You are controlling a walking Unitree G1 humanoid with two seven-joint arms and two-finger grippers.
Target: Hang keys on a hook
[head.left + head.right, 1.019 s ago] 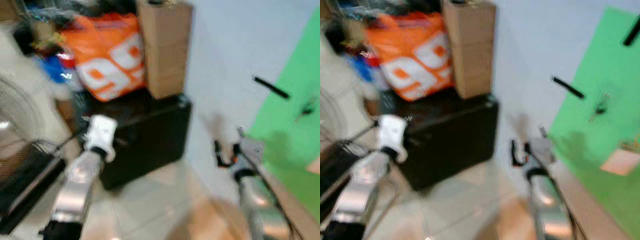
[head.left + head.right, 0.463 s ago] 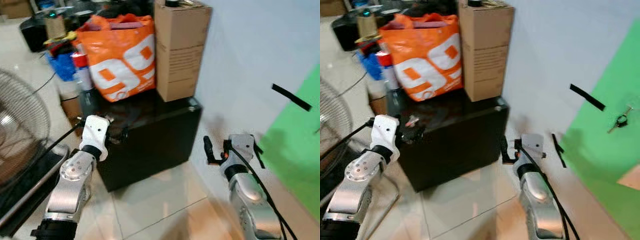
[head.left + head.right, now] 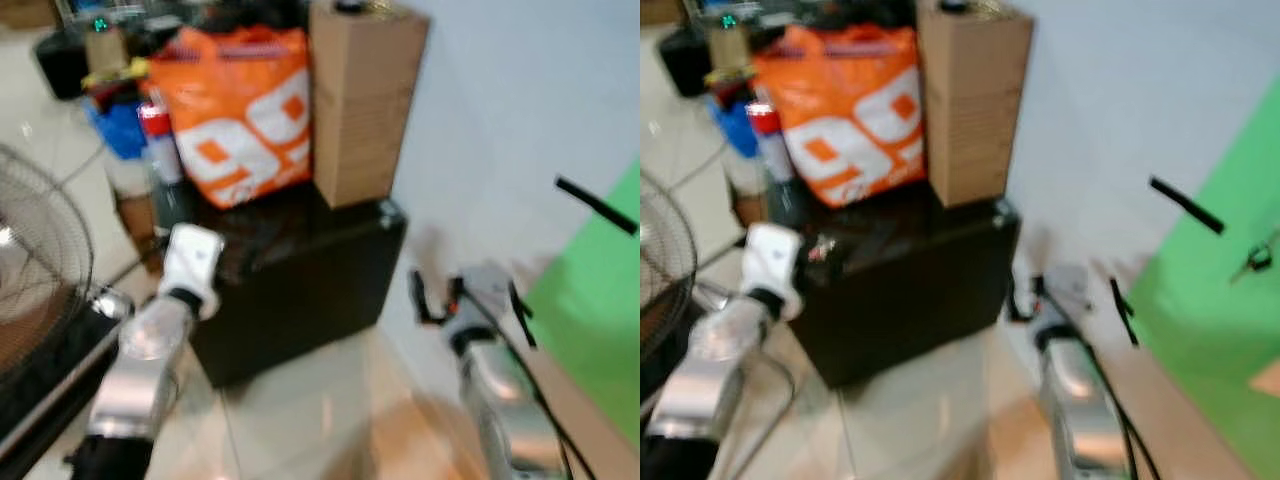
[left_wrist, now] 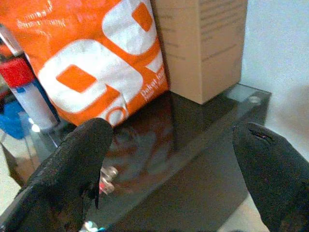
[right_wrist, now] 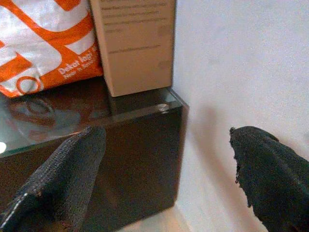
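meanwhile both the left gripper and right gripper hang spread-fingered beside the black cabinet, keys seemingly on the green board.

Orange bag and cardboard box side by side atop black glass-topped cabinet; fan nearby.

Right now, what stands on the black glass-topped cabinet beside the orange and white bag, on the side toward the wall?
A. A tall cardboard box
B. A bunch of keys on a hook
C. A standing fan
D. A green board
A: the cardboard box stands upright on the black cabinet, right next to the orange bag, between it and the pale wall.
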